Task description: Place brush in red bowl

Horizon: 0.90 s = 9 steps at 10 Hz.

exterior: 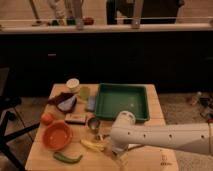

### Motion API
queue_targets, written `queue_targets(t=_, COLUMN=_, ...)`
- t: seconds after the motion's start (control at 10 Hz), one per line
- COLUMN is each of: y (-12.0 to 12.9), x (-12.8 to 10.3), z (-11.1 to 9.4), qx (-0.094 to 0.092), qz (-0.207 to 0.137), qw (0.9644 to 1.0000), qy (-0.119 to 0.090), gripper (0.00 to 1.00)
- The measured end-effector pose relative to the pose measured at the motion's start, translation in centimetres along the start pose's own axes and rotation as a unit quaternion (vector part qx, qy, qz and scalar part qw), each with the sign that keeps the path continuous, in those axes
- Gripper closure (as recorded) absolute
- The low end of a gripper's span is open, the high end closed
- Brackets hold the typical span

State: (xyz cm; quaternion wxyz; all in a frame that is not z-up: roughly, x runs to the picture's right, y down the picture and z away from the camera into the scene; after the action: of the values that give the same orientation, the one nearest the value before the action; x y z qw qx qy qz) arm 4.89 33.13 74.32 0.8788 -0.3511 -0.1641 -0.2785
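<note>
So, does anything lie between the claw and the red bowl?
Yes. The claw hangs low near the front edge of the table, right of the red bowl. A yellow banana lies between them; a green pepper lies just before the bowl. The brush I cannot make out.

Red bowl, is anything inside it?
Nothing shows inside the red bowl. The gripper sits to its right near the table's front edge, and the arm covers whatever is beneath.
</note>
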Motion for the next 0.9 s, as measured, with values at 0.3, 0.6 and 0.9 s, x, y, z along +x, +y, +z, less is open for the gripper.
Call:
queue_targets(t=0.3, y=-0.5, x=1.6, z=0.0, qx=0.001, qz=0.028, qw=0.9996, qy=0.003, gripper=0.20)
queue_targets(t=0.6, y=-0.2, x=3.9, z=-0.1, qx=0.006, qz=0.063, qw=0.9980, qy=0.004, gripper=0.20)
queue_targets(t=0.9, y=0.9, x=6.1, z=-0.6, qx=0.010, qz=0.087, qw=0.9961, qy=0.007, gripper=0.20)
